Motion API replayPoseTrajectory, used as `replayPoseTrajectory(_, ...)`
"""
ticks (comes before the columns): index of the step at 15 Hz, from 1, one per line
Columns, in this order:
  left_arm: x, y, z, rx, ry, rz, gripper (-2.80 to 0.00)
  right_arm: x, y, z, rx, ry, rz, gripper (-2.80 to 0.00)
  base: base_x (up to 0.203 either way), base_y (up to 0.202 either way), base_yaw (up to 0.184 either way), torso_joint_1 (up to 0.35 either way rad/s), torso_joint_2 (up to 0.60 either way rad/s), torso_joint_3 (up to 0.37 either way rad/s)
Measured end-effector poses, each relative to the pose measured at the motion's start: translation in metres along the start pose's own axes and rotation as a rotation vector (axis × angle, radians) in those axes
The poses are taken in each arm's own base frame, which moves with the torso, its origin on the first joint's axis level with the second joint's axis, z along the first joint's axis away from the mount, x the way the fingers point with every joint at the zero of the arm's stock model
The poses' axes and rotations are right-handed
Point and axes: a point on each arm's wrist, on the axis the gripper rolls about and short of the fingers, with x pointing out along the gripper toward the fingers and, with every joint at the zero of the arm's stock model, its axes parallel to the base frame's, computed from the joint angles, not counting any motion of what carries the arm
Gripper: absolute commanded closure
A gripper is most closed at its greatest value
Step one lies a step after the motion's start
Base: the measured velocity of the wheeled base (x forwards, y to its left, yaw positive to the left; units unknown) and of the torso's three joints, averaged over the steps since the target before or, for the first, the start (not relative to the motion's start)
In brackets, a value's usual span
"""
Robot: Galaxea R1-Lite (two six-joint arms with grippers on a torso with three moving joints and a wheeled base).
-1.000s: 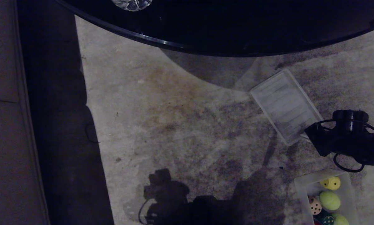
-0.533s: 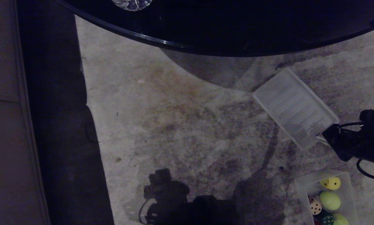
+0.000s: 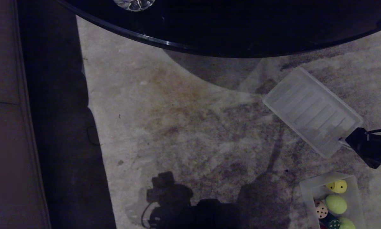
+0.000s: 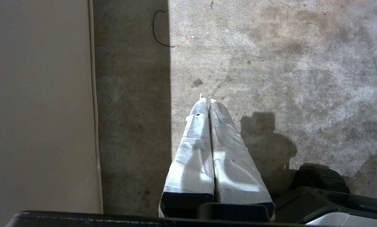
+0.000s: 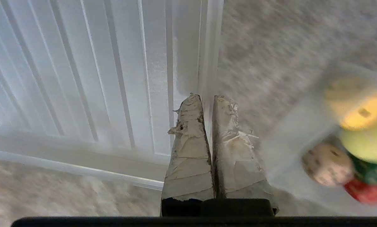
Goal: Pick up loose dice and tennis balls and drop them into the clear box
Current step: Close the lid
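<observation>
- on the carpet [image 3: 190, 133], near the head view's lower right corner, sits one clear box [image 3: 308, 187] of translucent plastic, shallow, with rounded corners.
- inside the clear box: one yellow die [image 3: 339, 186], one beige die [image 3: 321, 210] with dark pips, one dark green die [image 3: 333, 223], and in the right wrist view a red die [image 5: 366, 193]; four dice counted.
- two fuzzy yellow-green tennis balls [image 3: 335, 204] lie among them in the clear box, the second at its lower edge.
- one flat ribbed translucent lid [image 3: 311, 109] is tilted just beyond the clear box, apart from it.
- right gripper [image 5: 207, 97]: its taped fingers are pressed together, pinching the lid's rim near the middle of its short right side.
- left gripper [image 4: 206, 100]: well away from the clear box, over bare carpet, its wrapped fingers touching each other, holding nothing.
- a dark glossy round desk [image 3: 241, 28] edge curves beyond the lid.
</observation>
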Motion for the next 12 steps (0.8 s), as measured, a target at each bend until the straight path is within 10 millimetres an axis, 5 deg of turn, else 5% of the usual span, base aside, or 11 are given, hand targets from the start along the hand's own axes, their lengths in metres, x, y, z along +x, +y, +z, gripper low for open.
replayPoseTrajectory(12, 0.0, 0.0, 0.0, 0.0, 0.0, 0.0, 0.0, -0.041, 0.011, -0.006, -0.228, -0.028, 0.078, 0.0, 0.0, 0.0, 0.0, 0.0, 0.0, 0.0)
